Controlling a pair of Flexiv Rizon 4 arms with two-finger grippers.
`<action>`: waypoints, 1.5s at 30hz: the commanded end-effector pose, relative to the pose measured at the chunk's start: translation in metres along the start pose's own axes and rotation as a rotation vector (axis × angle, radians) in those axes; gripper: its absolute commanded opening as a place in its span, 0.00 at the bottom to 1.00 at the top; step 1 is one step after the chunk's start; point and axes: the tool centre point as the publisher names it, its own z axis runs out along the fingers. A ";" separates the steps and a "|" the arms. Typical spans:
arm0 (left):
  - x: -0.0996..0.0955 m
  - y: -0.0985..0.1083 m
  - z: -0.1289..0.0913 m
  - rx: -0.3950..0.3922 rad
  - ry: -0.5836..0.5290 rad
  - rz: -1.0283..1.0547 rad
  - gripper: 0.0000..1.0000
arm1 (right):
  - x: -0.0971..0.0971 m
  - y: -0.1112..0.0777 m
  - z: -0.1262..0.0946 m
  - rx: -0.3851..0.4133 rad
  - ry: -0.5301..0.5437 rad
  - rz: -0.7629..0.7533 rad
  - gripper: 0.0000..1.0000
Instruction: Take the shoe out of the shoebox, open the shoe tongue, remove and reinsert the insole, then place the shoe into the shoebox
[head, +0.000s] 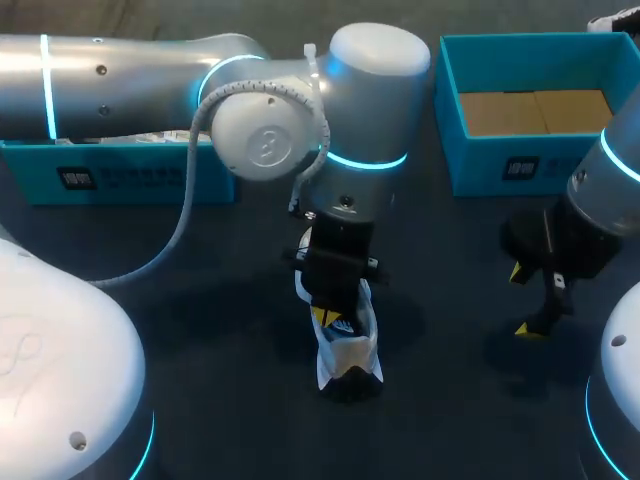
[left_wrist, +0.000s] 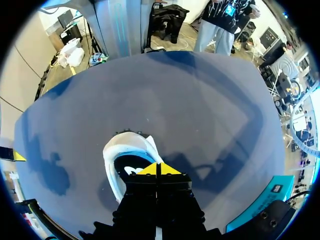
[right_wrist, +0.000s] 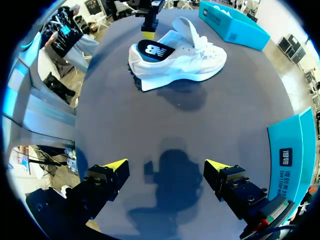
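A white shoe (head: 352, 352) lies on the dark table, in the middle near the front. Its tongue (right_wrist: 192, 29) stands up, and a black insole (right_wrist: 156, 50) shows high in the heel opening. My left gripper (head: 333, 316) points straight down over that opening, its yellow tips pressed together above the insole. In the left wrist view the left gripper (left_wrist: 157, 169) sits just above the white collar of the shoe (left_wrist: 112, 155). My right gripper (head: 524, 300) hovers open to the shoe's right, nothing between its fingers. The shoe (right_wrist: 190, 60) lies well to the left of the right gripper (right_wrist: 166, 164).
The open blue shoebox (head: 500, 165) with brown card inside stands at the back right, close behind my right arm. A second blue box part (head: 130, 175) lies at the back left under my left arm. Bare table separates the shoe from the right gripper.
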 end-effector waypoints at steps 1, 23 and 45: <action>-0.002 0.005 0.012 0.007 -0.010 -0.014 0.00 | 0.001 -0.001 0.000 0.000 -0.003 -0.001 1.00; -0.008 0.009 0.029 0.036 -0.048 -0.080 0.00 | 0.001 -0.001 0.000 0.000 -0.003 -0.001 1.00; -0.032 0.000 0.030 0.067 -0.065 -0.146 0.00 | 0.001 -0.001 0.000 0.000 -0.003 -0.001 1.00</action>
